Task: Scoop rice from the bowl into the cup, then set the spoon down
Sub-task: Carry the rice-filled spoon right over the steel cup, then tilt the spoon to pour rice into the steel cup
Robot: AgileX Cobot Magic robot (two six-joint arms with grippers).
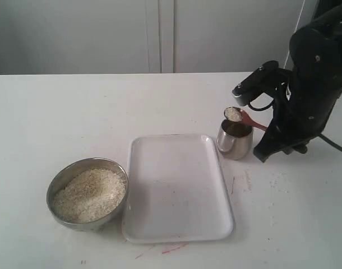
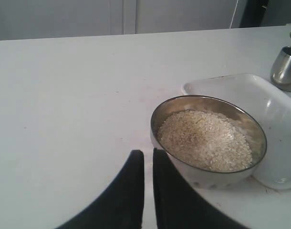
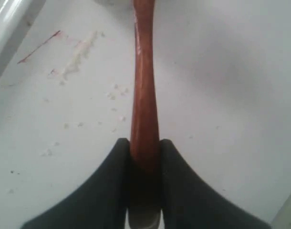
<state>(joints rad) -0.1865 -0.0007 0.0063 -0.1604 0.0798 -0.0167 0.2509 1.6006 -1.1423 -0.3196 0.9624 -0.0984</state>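
The steel bowl [image 1: 63,176] stands at the front left, full of off-white rice [image 1: 89,194]. The small steel cup [image 1: 234,141] stands right of the tray. My right gripper [image 3: 144,144] is shut on the handle of the wooden spoon [image 3: 144,90]. The spoon's head [image 1: 233,114] carries a heap of rice and hovers just above the cup's mouth. In the exterior view the right gripper [image 1: 267,130] sits right of the cup. My left gripper [image 2: 148,156] is part open with nothing in it, low beside the bowl [image 2: 202,176] and its rice [image 2: 205,138]. The cup [image 2: 285,69] shows far off.
A white rectangular tray [image 1: 176,188] lies between bowl and cup, also seen as the tray [image 2: 274,112] beyond the bowl. Loose grains [image 3: 78,52] and red marks dot the table near the cup. A white wall backs the table.
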